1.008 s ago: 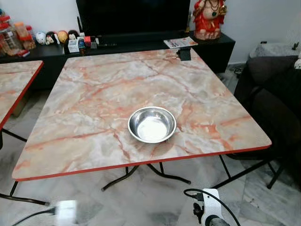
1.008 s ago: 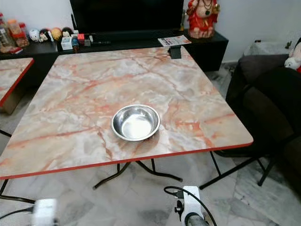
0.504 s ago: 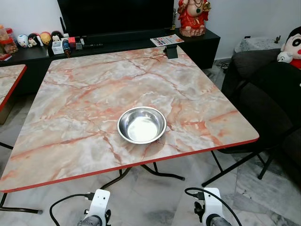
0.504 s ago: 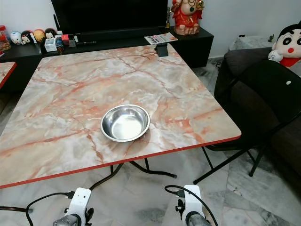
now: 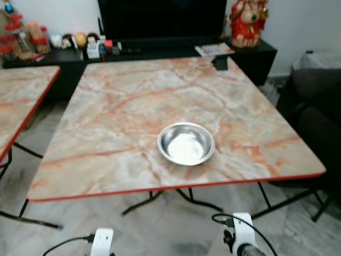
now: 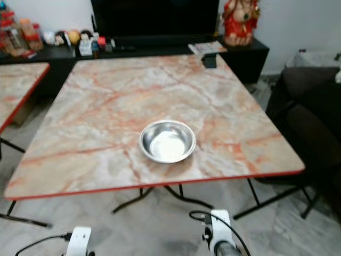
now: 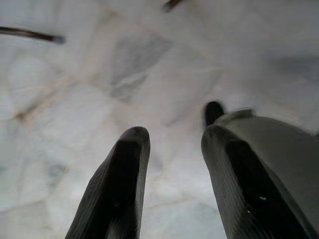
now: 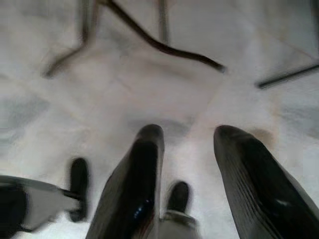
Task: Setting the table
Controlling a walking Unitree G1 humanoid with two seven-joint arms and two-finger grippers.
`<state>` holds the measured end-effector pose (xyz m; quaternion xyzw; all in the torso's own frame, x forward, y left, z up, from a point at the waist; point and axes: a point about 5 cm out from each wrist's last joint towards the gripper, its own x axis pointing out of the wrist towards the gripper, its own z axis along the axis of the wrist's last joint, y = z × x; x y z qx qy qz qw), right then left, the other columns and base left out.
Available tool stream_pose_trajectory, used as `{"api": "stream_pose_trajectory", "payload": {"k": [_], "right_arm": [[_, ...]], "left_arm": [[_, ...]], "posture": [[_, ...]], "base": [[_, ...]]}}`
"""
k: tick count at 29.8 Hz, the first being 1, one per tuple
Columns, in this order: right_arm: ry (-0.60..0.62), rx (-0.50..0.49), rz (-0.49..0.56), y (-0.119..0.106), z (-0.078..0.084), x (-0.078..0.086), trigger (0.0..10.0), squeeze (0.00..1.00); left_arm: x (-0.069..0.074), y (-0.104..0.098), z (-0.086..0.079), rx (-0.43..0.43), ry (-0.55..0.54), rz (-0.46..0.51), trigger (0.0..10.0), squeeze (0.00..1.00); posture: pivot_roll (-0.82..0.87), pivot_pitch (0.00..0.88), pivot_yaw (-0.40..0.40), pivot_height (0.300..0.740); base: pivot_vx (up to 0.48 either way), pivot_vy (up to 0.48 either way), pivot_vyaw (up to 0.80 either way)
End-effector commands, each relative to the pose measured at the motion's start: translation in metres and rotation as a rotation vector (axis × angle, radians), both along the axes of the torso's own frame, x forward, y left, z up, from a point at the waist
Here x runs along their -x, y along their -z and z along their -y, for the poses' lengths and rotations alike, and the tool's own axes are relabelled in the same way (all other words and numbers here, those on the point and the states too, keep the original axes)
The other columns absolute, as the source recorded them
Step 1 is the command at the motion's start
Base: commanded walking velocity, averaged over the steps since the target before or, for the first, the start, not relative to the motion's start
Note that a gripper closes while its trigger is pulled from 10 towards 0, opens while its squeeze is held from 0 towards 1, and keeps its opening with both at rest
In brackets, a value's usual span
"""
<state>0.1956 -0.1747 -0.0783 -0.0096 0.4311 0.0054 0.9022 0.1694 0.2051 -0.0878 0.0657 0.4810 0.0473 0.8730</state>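
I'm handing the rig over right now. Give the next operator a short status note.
Left gripper: open, empty, hanging low over the marble floor.
Right gripper: open, empty, also down over the floor.
Steel bowl: upright on the marble-pattern table, near its front edge.
Done: one bowl is set.
Left: nothing else is laid on this table; the rest of the setting is still to fetch.

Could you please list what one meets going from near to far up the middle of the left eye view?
Marble floor → table's red near edge → steel bowl → small dark object at the far edge → black TV cabinet.
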Motion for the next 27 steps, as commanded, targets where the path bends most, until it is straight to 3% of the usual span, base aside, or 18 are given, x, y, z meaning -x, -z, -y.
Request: {"api": "stream_pose_trajectory", "payload": {"k": [1,6,27], "right_arm": [[-0.005,0.012,-0.010,0.0012,0.0019,0.0025,10.0,0.00],[0.028,-0.019,-0.022,0.0026,0.0020,0.0051,10.0,0.00],[-0.024,0.017,-0.001,-0.0001,0.0016,0.0003,10.0,0.00]], "left_arm": [[-0.0019,-0.0007,-0.0004,-0.007,-0.011,-0.003,10.0,0.00],[-0.0044,-0.0016,0.0001,-0.009,-0.016,0.003,10.0,0.00],[-0.0019,-0.0004,0.0004,-0.017,-0.017,-0.008,10.0,0.00]], "posture": [[-0.05,0.000,0.016,0.732],[-0.05,0.000,0.014,0.732],[-0.06,0.000,0.023,0.732]], "base": [[0.000,0.480,0.00],[0.000,0.480,0.16],[0.000,0.480,0.00]]}}
